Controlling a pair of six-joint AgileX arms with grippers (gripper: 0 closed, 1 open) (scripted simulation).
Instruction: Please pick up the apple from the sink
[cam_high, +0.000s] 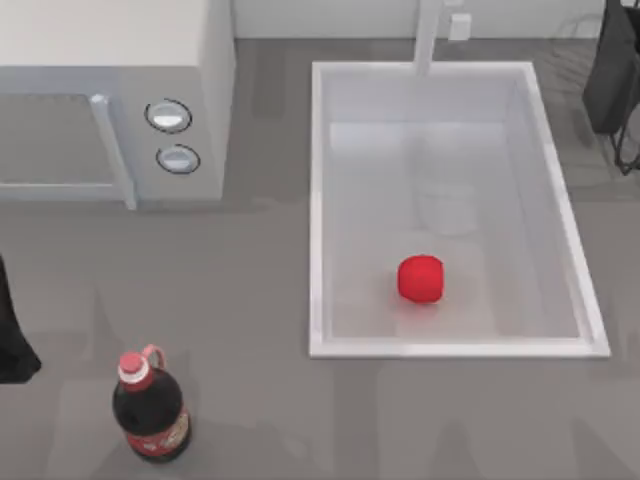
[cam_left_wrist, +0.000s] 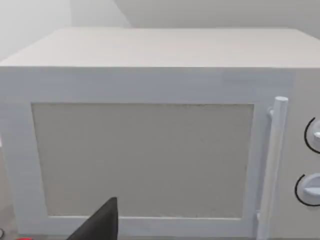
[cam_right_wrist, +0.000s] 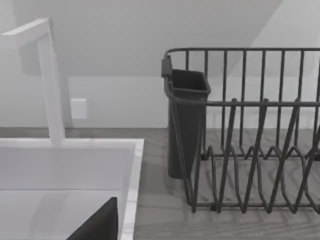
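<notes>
Bright red and smooth, the apple (cam_high: 421, 278) lies free on the sink (cam_high: 316, 200) floor. It looks light, firm and prone to rolling, so grip across its middle. I cannot tell either gripper's state.

Around the basin: a microwave, a cola bottle and a dish rack on a grey desk.

A white microwave (cam_high: 115, 95) fills the upper left of the top view, its door shut, a pale vertical handle (cam_high: 113, 150) at the door's right edge and two round knobs (cam_high: 168, 115) stacked one above the other beside it. Well apart from it, at the lower left, a dark cola bottle (cam_high: 150, 408) with a red cap stands on the grey wood-grain desk (cam_high: 240, 300). At the upper right edge sits a dark wire dish rack (cam_right_wrist: 250, 135) with a dark cup-like holder (cam_right_wrist: 185, 120) hung on its near corner. A small white wall plate (cam_high: 459, 25) shows on the back wall.
</notes>
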